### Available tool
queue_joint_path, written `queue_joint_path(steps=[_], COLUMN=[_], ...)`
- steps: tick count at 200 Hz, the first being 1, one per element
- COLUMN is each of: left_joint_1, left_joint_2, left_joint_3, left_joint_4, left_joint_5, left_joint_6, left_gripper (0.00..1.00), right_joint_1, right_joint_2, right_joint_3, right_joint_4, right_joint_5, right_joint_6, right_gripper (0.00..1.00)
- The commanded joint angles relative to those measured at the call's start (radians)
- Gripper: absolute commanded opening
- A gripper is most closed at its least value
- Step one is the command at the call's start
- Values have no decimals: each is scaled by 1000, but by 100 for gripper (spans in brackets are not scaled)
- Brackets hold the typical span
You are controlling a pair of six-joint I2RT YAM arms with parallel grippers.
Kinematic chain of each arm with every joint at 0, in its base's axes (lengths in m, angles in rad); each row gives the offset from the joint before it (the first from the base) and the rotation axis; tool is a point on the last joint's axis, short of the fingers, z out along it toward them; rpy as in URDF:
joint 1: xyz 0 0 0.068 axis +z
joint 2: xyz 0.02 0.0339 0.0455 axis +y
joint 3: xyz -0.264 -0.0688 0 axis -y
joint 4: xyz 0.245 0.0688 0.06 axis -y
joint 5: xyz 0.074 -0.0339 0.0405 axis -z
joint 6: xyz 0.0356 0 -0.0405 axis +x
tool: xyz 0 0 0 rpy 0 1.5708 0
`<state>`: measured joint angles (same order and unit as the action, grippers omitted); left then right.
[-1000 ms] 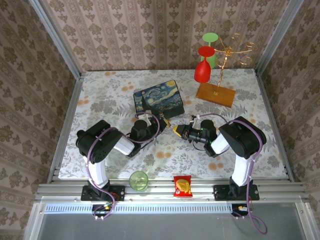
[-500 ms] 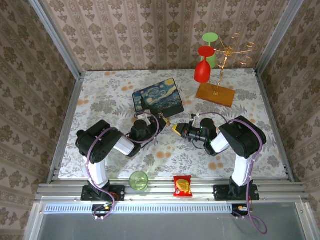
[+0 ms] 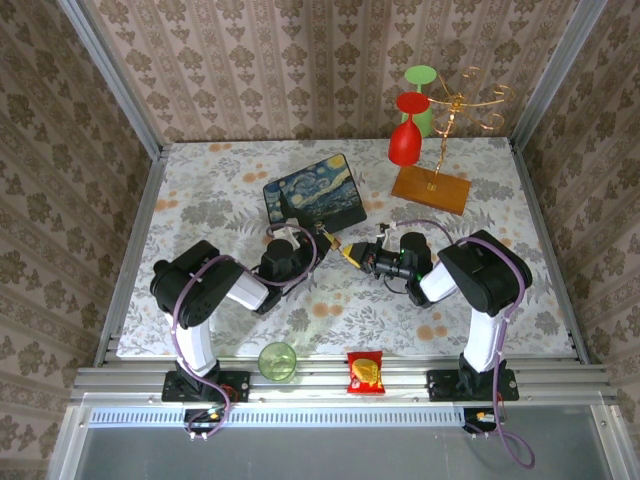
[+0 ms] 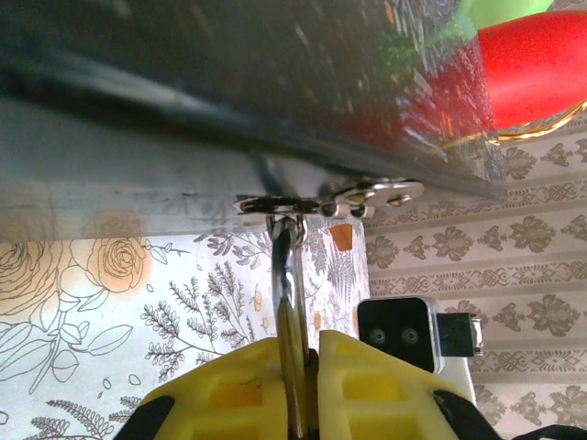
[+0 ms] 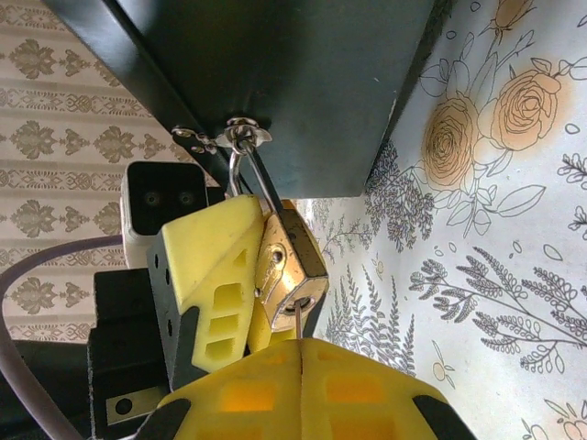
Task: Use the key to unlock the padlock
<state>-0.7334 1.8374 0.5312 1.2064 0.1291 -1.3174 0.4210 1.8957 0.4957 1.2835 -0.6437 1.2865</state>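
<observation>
1. Currently the padlock [image 5: 289, 261] hangs off the near side of the box [image 3: 315, 195], mid-counter, between both arms. Small boxy brass body, polished, rounded corners.
2. Shackle [image 5: 249, 179]: thin silvery U-shaped rod, threaded thru the hasp [image 5: 240, 136], a small bright metal plate w/ rivets on the box edge. Can't tell if it's latched.
3. Left fingers [image 4: 243, 390]: yellow moulded plastic w/ rectangular pockets, clamped on the padlock body from the side. Lock shows edge-on in the left wrist cam.
4. Right fingers [image 5: 252, 394]: same yellow plastic, pressed together on the key [image 5: 299, 319]. Just a thin steel blade sticks out, running into the keyhole on the lock's bottom face.
5. Box: flat rectangle, lid painted w/ blue/yellow starry swirls, sides dark and glossy, sits skewed to the counter edges.
6. Counter [image 3: 200, 200]: pale floral print, orange roses, grey leaves.
7. Back right: wooden-base rack [image 3: 430, 187] w/ gold wire arms, red glass [image 3: 404, 140] hung upside down.
8. Front rail: green cup [image 3: 277, 361] and red-yellow snack packet [image 3: 365, 371].
</observation>
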Motion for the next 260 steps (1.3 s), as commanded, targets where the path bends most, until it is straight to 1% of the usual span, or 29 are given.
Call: queue_joint_path(steps=[1,46,66,95,116,129,153,161,182,193,220,235,260], left_joint_1=[-37,-41,-45,-57,-67,-66,-71,-80,-105,-121,-135,-134,-152], left_joint_2=[-60,-76,-70,-65,-53,-64,-92,-89,-62,-56,-85,-83,-79], left_joint_3=[39,23,23,30,33,32,26,35,64,60,36,38,43], left_joint_4=[73,73,76,76,91,91,85,85,90,94,91,91,93], left_joint_5=[87,81,79,69,60,45,-21,-38,-65,-106,-181,-181,-182], left_joint_6=[-37,-40,-45,-48,-69,-71,-61,-63,-95,-109,-76,-87,-98], left_gripper=[0,0,0,0,0,0,0,0,0,0,0,0,0], right_joint_1=[-8,-34,-46,-34,-12,-9,1,10,42,62,116,137,154], right_joint_2=[56,21,28,59,47,32,18,13,-10,-21,-42,-47,-43], right_joint_3=[47,43,32,31,43,38,18,4,-34,-56,-94,-106,-98], right_joint_4=[45,42,43,48,46,45,45,44,44,44,44,45,46], right_joint_5=[11,11,14,29,35,48,74,95,199,261,392,453,496], right_joint_6=[-4,2,4,13,28,42,74,83,118,149,194,214,254], right_gripper=[0,0,0,0,0,0,0,0,0,0,0,0,0])
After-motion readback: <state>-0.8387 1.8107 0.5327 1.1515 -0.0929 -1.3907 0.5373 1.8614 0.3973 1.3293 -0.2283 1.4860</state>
